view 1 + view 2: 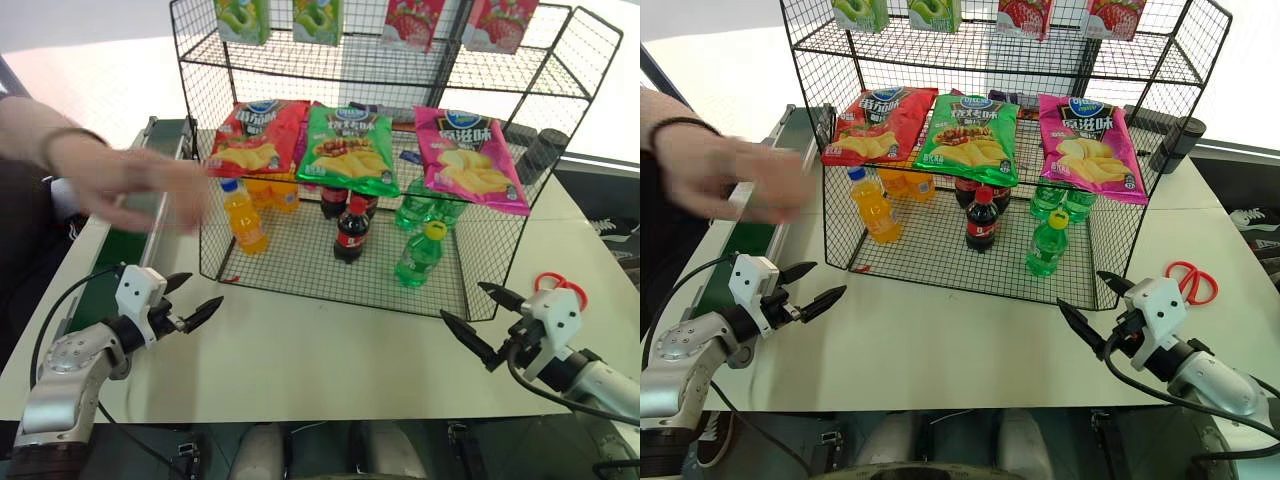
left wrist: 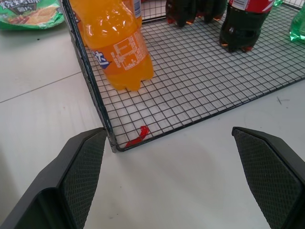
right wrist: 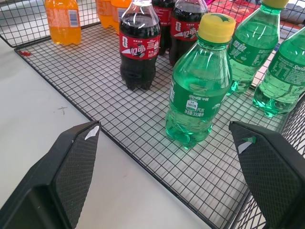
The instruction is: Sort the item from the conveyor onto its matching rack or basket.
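Note:
A clear-green soda bottle [image 1: 420, 255] with a yellow cap stands upright in the low basket tier of the black wire rack [image 1: 330, 297], near its front right, and looms close in the right wrist view [image 3: 198, 90]. More green bottles stand behind it. The dark-green conveyor [image 1: 100, 265] runs along the table's left side. A person's blurred hand [image 1: 120, 180] reaches over it, and what it holds is not clear. My left gripper [image 1: 205, 290] hovers open by the basket's front left corner. My right gripper [image 1: 462, 302] hovers open before the front right corner. Both are empty.
An orange-drink bottle [image 1: 243, 215] and cola bottles [image 1: 351, 230] stand in the same tier. Snack bags [image 1: 350, 148] hang on the tier above. Red scissors [image 1: 560, 288] lie on the table at the right and a black cup [image 1: 545, 150] stands behind them.

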`<state>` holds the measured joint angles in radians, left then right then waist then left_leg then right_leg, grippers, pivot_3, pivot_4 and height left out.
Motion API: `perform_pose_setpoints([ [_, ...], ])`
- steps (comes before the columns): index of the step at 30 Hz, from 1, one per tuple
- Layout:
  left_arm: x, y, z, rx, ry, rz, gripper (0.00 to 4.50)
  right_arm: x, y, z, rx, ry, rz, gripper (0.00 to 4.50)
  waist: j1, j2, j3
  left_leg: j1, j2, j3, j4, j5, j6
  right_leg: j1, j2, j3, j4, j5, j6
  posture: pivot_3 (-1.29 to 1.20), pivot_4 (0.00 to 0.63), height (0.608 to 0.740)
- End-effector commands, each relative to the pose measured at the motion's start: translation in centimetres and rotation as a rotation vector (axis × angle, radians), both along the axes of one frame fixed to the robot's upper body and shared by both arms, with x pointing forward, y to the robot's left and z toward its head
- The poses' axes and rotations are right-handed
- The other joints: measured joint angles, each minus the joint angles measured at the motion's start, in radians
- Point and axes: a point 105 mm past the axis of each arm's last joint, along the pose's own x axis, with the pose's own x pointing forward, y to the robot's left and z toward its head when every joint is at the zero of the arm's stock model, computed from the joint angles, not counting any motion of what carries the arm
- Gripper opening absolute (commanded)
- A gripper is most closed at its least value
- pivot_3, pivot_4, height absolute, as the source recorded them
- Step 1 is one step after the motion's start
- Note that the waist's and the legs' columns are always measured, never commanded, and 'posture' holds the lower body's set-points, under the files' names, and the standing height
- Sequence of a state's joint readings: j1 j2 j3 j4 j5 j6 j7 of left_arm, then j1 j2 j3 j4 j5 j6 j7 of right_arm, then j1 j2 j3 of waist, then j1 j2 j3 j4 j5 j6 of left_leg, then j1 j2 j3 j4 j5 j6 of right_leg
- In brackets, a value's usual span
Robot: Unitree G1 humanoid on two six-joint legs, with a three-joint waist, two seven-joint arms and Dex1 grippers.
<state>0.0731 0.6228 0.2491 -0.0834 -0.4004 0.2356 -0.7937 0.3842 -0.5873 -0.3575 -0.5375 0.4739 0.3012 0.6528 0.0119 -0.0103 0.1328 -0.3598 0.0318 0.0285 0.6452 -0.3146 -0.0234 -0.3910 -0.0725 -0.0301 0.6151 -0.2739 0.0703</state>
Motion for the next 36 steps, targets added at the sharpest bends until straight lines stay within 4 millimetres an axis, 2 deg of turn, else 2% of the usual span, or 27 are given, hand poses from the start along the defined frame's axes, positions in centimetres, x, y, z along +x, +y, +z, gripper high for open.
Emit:
perform_pose_setpoints([
  [1,0.07,-0.13,0.57,0.012,-0.029,0.0,4.47,0.09,0.27,0.7,-0.014,-0.029,0.011,4.5,0.0,0.0,0.0,0.0,0.0,0.0,0.0,0.0,0.0,0.0,0.0,0.0,0.0,0.0,0.0,0.0,0.15,0.74],
  [25,-0.29,0.43,0.31,-0.036,-0.045,0.008,4.47,0.33,0.59,0.47,-0.011,-0.033,0.013,4.5,0.0,0.0,0.0,0.0,0.0,0.0,0.0,0.0,0.0,0.0,0.0,0.0,0.0,0.0,0.0,0.0,0.15,0.74],
  [36,-0.21,-0.33,0.47,-0.049,-0.035,0.025,4.47,0.9,1.13,0.59,-0.007,-0.049,0.028,4.5,0.0,0.0,0.0,0.0,0.0,0.0,0.0,0.0,0.0,0.0,0.0,0.0,0.0,0.0,0.0,0.0,0.15,0.74],
])
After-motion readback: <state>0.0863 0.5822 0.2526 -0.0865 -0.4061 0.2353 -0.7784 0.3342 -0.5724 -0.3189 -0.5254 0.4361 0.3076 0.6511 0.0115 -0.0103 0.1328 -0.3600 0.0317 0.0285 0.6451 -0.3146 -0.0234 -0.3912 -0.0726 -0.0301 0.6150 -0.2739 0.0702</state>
